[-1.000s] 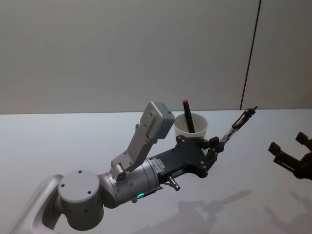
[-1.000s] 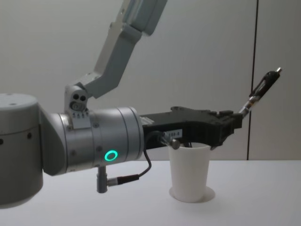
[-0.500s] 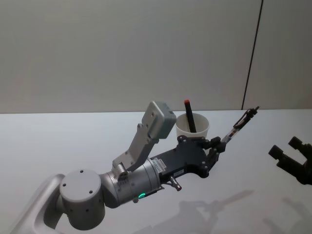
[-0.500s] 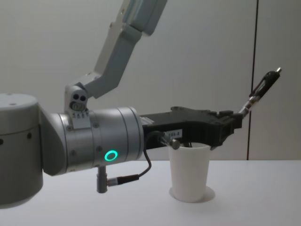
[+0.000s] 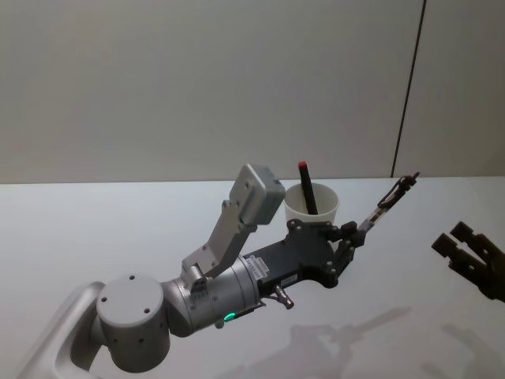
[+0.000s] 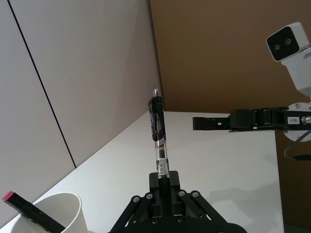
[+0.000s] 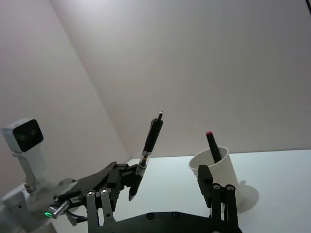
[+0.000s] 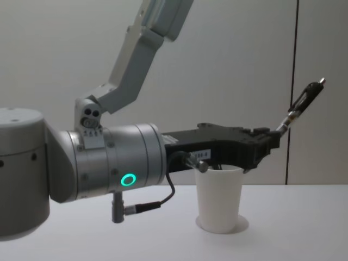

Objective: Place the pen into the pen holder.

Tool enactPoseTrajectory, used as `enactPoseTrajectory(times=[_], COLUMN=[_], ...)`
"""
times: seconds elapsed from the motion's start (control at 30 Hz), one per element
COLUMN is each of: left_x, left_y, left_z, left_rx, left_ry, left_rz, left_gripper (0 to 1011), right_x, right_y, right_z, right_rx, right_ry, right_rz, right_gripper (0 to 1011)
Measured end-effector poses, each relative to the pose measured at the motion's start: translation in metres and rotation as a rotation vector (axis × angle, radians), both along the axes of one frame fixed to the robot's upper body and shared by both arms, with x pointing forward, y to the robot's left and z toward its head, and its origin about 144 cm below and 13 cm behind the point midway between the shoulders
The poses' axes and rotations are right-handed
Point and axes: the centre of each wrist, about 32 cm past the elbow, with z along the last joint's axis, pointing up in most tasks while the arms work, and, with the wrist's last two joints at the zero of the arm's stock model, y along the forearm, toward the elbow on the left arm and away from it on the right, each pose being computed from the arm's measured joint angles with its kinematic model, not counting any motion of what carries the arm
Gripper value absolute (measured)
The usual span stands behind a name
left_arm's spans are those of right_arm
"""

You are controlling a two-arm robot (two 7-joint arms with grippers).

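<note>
Black pen (image 5: 389,199) clamped in left claw (image 5: 351,234), paper cup (image 5: 325,209) just beside it; right claw (image 5: 473,251) moving, open. Slanted entry could tip that paper cup.

Pen holder (image 5: 311,207): plain white, no print. Pen (image 5: 387,203): black top and clip, clear mid-barrel. Marker (image 5: 306,189) in the holder: black, red end. Left gripper (image 5: 350,235) and right gripper (image 5: 455,240): matte black. Left arm (image 8: 109,168): silver-grey, green ring light (image 8: 128,180). Table (image 5: 95,229): pale grey-white. Wall (image 5: 197,79): off-white, one dark vertical seam (image 5: 409,87).
</note>
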Motion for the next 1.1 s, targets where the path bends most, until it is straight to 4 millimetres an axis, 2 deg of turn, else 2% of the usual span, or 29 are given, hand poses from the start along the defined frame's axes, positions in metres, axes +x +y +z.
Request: enactPoseTrajectory(times=[0.53, 1.1], left_x=[0.0, 0.0], left_y=[0.0, 0.0], left_z=[0.0, 0.0], left_rx=[0.0, 0.0], left_ry=[0.0, 0.0], left_rz=[0.0, 0.0], left_gripper=[125, 125], right_x=[0.027, 0.051], right_y=[0.008, 0.024], right_z=[-0.015, -0.018], right_rx=[0.148, 0.206], right_ry=[0.01, 0.017], right_rz=[0.099, 0.14], right_gripper=[1001, 1001])
